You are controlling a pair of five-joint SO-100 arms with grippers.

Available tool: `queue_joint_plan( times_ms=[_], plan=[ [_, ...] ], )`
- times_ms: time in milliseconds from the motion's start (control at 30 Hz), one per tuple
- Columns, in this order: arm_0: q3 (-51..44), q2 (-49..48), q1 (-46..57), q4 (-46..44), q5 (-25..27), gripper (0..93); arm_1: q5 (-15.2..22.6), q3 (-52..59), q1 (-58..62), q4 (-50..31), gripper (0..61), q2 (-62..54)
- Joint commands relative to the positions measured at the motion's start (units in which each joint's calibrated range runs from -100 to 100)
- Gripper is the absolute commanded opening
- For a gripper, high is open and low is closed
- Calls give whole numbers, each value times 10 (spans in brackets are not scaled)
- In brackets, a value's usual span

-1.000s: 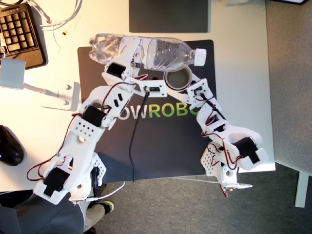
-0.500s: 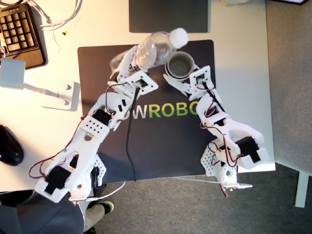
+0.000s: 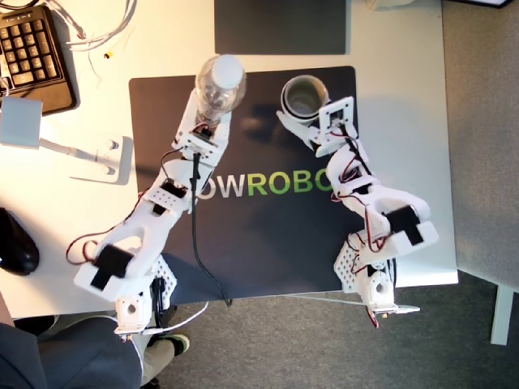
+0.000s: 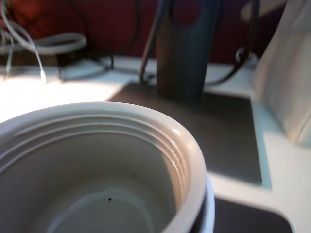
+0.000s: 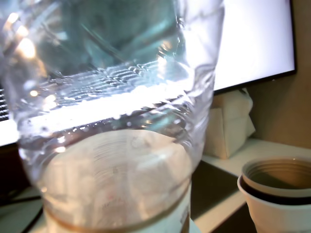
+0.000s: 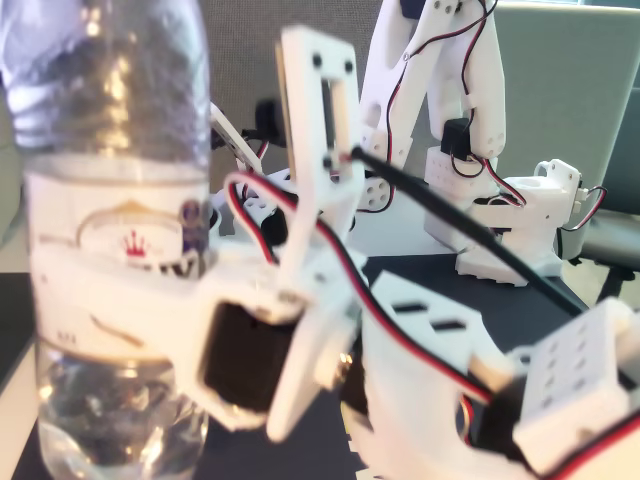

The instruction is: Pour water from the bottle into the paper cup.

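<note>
The clear bottle stands upright over the black mat's far edge, seen from above. My first gripper is shut on its body. The bottle fills the first wrist view, and in the other view the bottle shows a white label, with water low inside. The white paper cup sits to the exterior view's right of the bottle, apart from it. My second gripper is shut on it. The paper cup looms right under the second wrist camera. The paper cup also shows beside the bottle.
Both arms rest on a black mat with lettering on a white table. A keyboard, a white adapter and a black mouse lie at the exterior view's left. A dark slab lies beyond the mat.
The bottle swung from lying tipped over the cup to upright and moved toward the exterior view's left. The cup, in my second gripper, slid away toward the mat's far edge.
</note>
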Motion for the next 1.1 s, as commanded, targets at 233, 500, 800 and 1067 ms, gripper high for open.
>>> queue_joint_plan(
  times_ms=[233, 500, 800, 1067],
  plan=[
    [-34, 179, 5, -216, 9, 0, 8, -141, -13, -159, 1, 145],
    [-82, 248, 2, -223, 24, 222, 20, -157, -19, -161, 1, 205],
    [-6, 172, 7, -196, 22, 720, 18, -148, -11, -163, 51, 208],
    [114, -123, 32, -38, -10, 719, 24, -122, 8, -163, 579, 198]
  ],
)
